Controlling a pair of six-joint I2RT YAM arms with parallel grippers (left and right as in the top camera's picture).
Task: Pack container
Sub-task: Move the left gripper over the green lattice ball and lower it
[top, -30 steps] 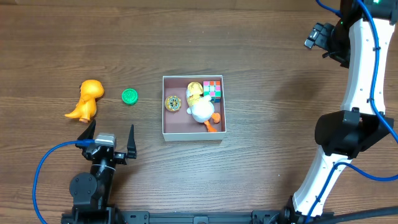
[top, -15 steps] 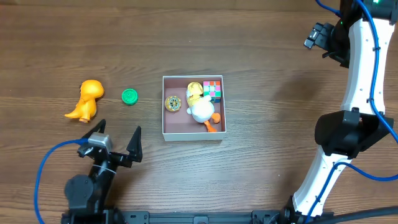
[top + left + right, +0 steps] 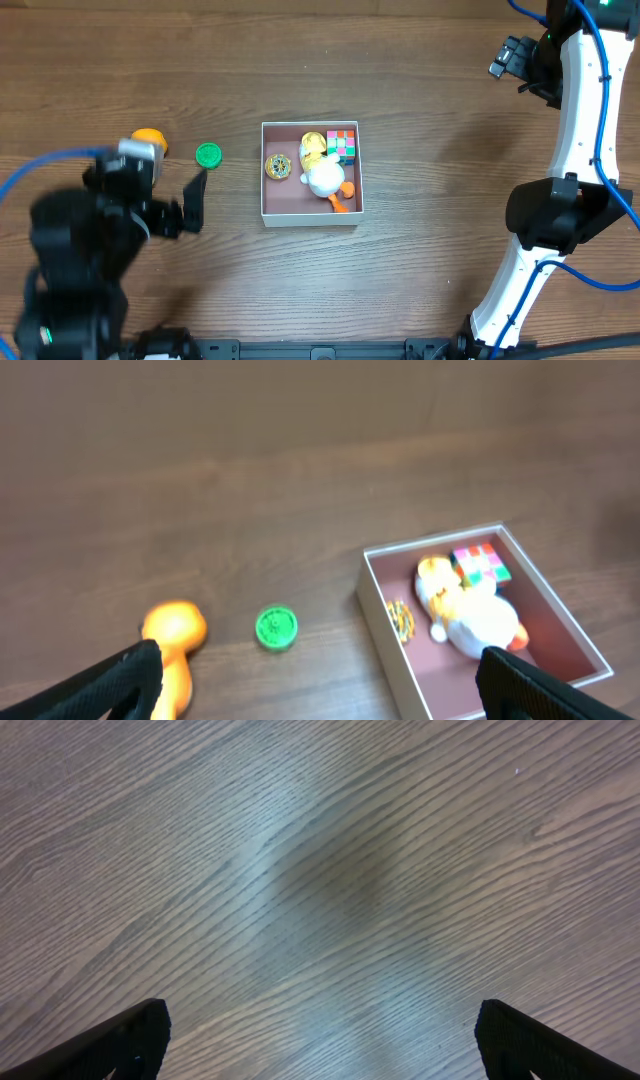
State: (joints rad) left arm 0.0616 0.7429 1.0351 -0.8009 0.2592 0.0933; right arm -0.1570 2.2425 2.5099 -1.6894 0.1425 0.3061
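The container (image 3: 263, 190) is a square white-walled box with a pinkish-brown floor at the table's middle. It holds a white and yellow duck toy (image 3: 322, 176), a colour cube (image 3: 342, 143) and a small round yellow toy (image 3: 278, 166). A green cap (image 3: 208, 154) and an orange dinosaur (image 3: 148, 136) lie left of it, the dinosaur mostly hidden under my left arm. My left gripper (image 3: 185, 205) is open and empty, raised above them. In the left wrist view the gripper (image 3: 325, 695) frames the dinosaur (image 3: 172, 645), cap (image 3: 275, 628) and container (image 3: 385, 620). My right gripper (image 3: 515, 60) is open and empty at the far right.
The right wrist view shows my right gripper (image 3: 320, 1040) over bare wood only. The right arm's white links (image 3: 575, 130) run down the right side of the table.
My left arm has risen from the front edge and swung left and farther out, now covering most of the orange dinosaur from above. Its gripper stays open. The right arm has not moved.
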